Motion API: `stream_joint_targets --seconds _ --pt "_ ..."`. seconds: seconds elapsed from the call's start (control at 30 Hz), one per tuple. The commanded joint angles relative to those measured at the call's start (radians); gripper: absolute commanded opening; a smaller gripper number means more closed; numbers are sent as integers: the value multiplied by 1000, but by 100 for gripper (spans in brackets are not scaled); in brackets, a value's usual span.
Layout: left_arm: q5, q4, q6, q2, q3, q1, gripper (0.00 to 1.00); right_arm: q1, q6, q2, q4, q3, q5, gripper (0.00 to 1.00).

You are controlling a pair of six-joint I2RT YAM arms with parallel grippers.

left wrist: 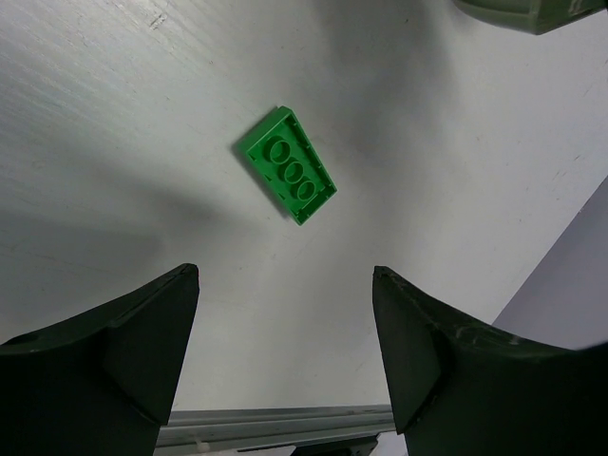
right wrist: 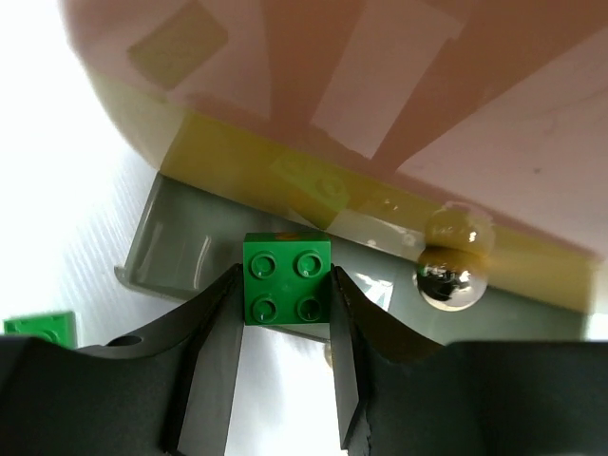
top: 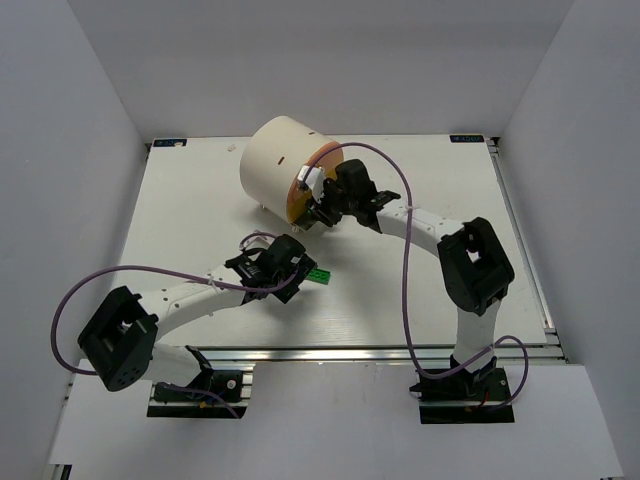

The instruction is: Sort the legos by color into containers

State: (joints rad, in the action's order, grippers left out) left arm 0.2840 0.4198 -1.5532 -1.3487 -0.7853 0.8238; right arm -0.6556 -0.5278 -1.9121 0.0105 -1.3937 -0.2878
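The cream drum cabinet [top: 278,160] lies at the back centre, its orange face [top: 303,192] toward my right arm. My right gripper [top: 322,212] is at that face. In the right wrist view it [right wrist: 284,277] is shut on a dark green four-stud lego [right wrist: 287,281], held over the open olive-grey drawer [right wrist: 176,242], next to a silver knob [right wrist: 446,277]. My left gripper [left wrist: 285,277] is open and empty, a little short of a green lego [left wrist: 287,177] lying studs-down on the table. That lego also shows in the top view [top: 318,275].
The same green lego [right wrist: 38,326] on the table shows left of the drawer in the right wrist view. An olive-grey drawer corner [left wrist: 532,11] shows at the top right of the left wrist view. The table's metal front rail [left wrist: 275,423] runs just behind my left fingers.
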Motion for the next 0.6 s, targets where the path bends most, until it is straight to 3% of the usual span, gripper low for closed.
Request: stream_joint_targets --seconds 0.0,0.17,0.2,0.3,0.37,0.57 --pt "-6 -16 7 13 -5 -3 83 -7 126 -13 -12 -51 33 28" --pt "-6 -15 5 20 4 -3 83 -9 216 -21 25 -51 84 35" --pt "-6 -13 5 23 6 -3 83 -9 222 -19 26 -53 84 45" --pt "-6 -19 5 17 8 -3 83 -6 233 -8 40 -50 75 63" --pt "-8 -29 5 10 5 -3 83 -3 242 -1 49 -48 70 67" --pt "-6 -26 5 -38 -41 -3 83 7 279 64 95 -56 32 67"
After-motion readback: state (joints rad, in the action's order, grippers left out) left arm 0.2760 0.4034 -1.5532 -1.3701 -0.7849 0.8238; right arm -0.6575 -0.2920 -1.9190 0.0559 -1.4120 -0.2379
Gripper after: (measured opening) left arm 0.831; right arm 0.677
